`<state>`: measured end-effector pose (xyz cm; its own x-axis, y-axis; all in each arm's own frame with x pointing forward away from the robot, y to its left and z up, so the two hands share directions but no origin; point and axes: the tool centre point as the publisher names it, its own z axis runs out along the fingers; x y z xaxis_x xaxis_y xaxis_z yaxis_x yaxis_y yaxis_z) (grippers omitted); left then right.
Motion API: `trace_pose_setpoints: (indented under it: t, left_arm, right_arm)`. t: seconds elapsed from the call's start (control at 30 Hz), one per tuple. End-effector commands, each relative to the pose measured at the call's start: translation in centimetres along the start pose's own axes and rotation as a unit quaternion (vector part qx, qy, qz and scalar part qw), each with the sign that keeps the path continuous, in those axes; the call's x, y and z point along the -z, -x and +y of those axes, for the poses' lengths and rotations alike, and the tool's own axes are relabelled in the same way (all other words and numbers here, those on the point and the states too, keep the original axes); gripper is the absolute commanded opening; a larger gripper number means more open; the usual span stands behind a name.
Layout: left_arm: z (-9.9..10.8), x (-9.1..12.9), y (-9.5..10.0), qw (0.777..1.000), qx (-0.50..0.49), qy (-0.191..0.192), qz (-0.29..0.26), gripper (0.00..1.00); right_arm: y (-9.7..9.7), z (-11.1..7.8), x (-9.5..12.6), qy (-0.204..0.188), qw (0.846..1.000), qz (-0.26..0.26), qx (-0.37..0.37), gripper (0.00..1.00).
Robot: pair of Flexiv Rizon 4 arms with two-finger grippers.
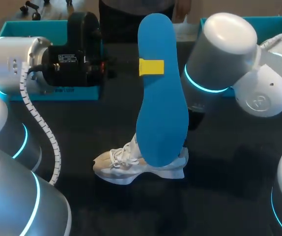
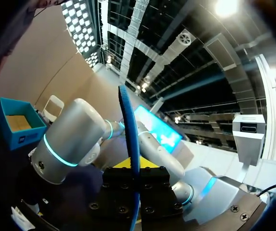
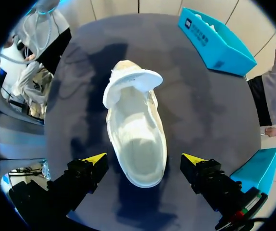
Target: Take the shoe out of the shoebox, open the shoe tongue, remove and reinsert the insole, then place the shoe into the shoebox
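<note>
Shoe (image 3: 137, 139) lies under wide right jaws; left jaws clamp the blue insole (image 1: 160, 98) upright.

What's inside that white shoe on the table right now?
Only its bare pale lining shows inside the shoe; the blue insole is out, held up in the left hand. The toe end is hidden beneath the lifted tongue.

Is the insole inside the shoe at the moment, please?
No, the insole is held up by the left gripper, outside the shoe.
</note>
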<state>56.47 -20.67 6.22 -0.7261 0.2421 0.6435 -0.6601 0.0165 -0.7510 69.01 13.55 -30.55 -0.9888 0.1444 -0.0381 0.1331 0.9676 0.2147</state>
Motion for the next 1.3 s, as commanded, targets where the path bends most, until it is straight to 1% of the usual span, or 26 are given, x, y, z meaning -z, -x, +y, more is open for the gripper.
trace_pose_setpoints:
  t: [0.03, 0.2, 0.43, 0.73, 0.8, 0.9, 0.93, 0.97, 1.03, 1.07, 1.1, 1.2, 1.3]
  left_arm:
    - [0.5, -0.6, -0.7, 1.0, -0.001, -0.011, -0.006, 0.0]
    - [0.5, -0.6, -0.7, 1.0, -0.001, -0.011, -0.006, 0.0]
    - [0.5, -0.6, -0.7, 1.0, -0.001, -0.011, -0.006, 0.0]
    - [0.5, -0.6, -0.7, 1.0, -0.001, -0.011, -0.006, 0.0]
    - [0.5, -0.6, -0.7, 1.0, -0.001, -0.011, -0.006, 0.0]
    - [0.5, -0.6, -0.7, 1.0, -0.001, -0.011, -0.006, 0.0]
    - [0.5, -0.6, -0.7, 1.0, -0.001, -0.011, -0.006, 0.0]
    - [0.5, -0.6, -0.7, 1.0, -0.001, -0.011, -0.006, 0.0]
    - [0.5, -0.6, -0.7, 1.0, -0.001, -0.011, -0.006, 0.0]
    - [0.5, -0.6, -0.7, 1.0, -0.001, -0.011, -0.006, 0.0]
    - [0.5, -0.6, -0.7, 1.0, -0.001, -0.011, -0.006, 0.0]
    - [0.5, -0.6, -0.7, 1.0, -0.001, -0.011, -0.006, 0.0]
    - [0.5, -0.6, -0.7, 1.0, -0.001, -0.011, -0.006, 0.0]
  right_arm:
    - [0.4, 0.7, -0.5, -0.01, 1.0, 0.002, 0.006, 1.0]
    - [1.3, 1.1, -1.6, -0.004, 1.0, 0.002, 0.016, 1.0]
    - [2.8, 2.5, -3.6, -0.003, 0.999, 0.016, 0.044, 1.0]
    - [3.3, 2.8, -6.9, -0.006, 0.997, 0.041, 0.06, 1.0]
    - [3.3, 2.8, -7.6, -0.012, 0.997, 0.047, 0.062, 1.0]
    - [3.2, 2.7, -8.3, -0.012, 0.997, 0.056, 0.059, 0.85]
    - [3.2, 2.6, -8.4, -0.012, 0.997, 0.056, 0.059, 0.84]
    - [3.1, 2.6, -8.5, -0.013, 0.997, 0.059, 0.057, 0.8]
    - [3.0, 2.5, -8.7, -0.014, 0.996, 0.06, 0.057, 0.67]
    - [3.0, 2.5, -8.9, -0.017, 0.996, 0.064, 0.056, 0.64]
    - [3.0, 2.5, -9.1, -0.018, 0.996, 0.065, 0.056, 0.58]
    - [2.8, 2.2, -9.6, -0.021, 0.996, 0.075, 0.054, 0.5]
    - [2.6, 2.0, -9.9, -0.02, 0.995, 0.081, 0.051, 0.46]
